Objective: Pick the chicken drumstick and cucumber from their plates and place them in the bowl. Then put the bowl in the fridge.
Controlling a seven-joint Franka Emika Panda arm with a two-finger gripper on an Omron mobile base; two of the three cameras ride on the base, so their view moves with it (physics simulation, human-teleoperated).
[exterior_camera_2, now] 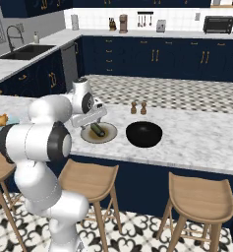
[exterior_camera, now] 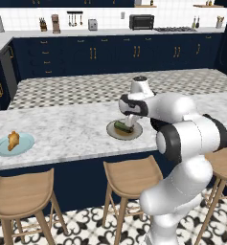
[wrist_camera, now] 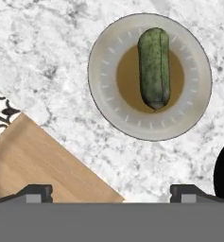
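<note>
The marble counter (exterior_camera: 62, 129) is stretching across the kitchen, with wooden stools (exterior_camera: 131, 176) tucked under its near edge. The white arm (exterior_camera: 182, 139) is reaching over that near edge, and the gripper (wrist_camera: 111, 191) is hanging above the grey-beige plate (wrist_camera: 193, 94), jaws spread wide and holding nothing. That plate is sitting close to the counter's near edge, and the cucumber (wrist_camera: 154, 68) is lying across its brown centre. Just beside it, toward the right end, the black bowl (exterior_camera_2: 144, 134) is sitting with nothing visible in it. Far off at the left end, the pale blue plate (exterior_camera: 5, 148) is carrying the chicken drumstick (exterior_camera: 13, 140). Behind the bowl, two small brown shakers (exterior_camera_2: 138, 108) are standing side by side.
</note>
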